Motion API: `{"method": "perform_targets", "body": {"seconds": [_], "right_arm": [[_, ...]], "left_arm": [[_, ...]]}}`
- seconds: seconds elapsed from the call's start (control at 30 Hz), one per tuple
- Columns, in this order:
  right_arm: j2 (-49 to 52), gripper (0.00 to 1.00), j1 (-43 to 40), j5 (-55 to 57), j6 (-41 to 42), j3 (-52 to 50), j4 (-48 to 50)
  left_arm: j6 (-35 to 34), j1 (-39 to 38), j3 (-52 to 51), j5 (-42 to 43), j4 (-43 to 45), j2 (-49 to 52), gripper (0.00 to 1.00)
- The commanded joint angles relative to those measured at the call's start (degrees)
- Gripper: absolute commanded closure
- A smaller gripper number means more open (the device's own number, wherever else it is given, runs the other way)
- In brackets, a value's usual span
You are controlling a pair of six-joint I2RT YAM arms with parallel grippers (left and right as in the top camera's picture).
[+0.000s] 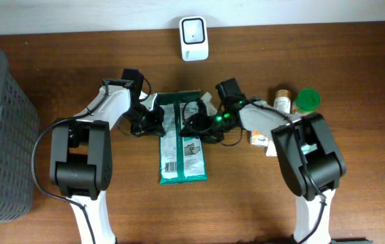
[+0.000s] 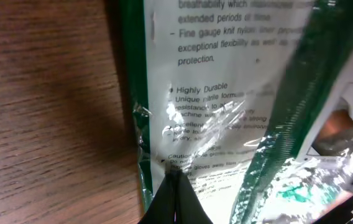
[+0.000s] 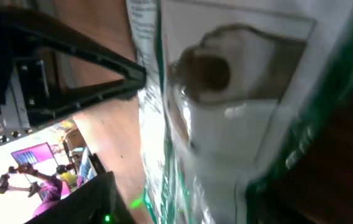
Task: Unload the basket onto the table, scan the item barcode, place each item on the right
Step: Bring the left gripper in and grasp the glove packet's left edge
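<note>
The glove packet (image 1: 182, 152) is lying on the desk (image 1: 247, 203) between both arms, the left tool (image 1: 155, 122) pinching shut on its left edge and the right tool (image 1: 196, 124) sitting over its upper end, grip proving impossible to tell

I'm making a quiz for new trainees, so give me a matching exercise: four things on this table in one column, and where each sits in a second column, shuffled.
1 white scanner
2 grey basket
3 green and white packet
4 green-capped bottle

A left edge of the table
B far edge, middle
C right side
D middle of the table

Pairs: 1-B, 2-A, 3-D, 4-C
</note>
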Motion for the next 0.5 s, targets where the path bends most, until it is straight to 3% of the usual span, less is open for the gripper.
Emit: {"method": "perform_targets", "body": {"seconds": [0.0,0.23,0.47], "right_arm": [[2.14,0.40,1.75,-0.35,1.07,-1.05,3.78],[2.14,0.44,-2.32,-4.55,1.05,-0.17,11.32],[2.16,0.60,-0.31,-3.87,1.01,-0.20,13.07]], "left_arm": [[-0.52,-0.24,-1.36,-1.73,-0.13,2.47,1.00],[-0.52,-0.39,-1.36,-1.75,-0.11,2.47,1.00],[-0.52,-0.39,-1.36,-1.75,-0.09,2.47,1.00]]}}
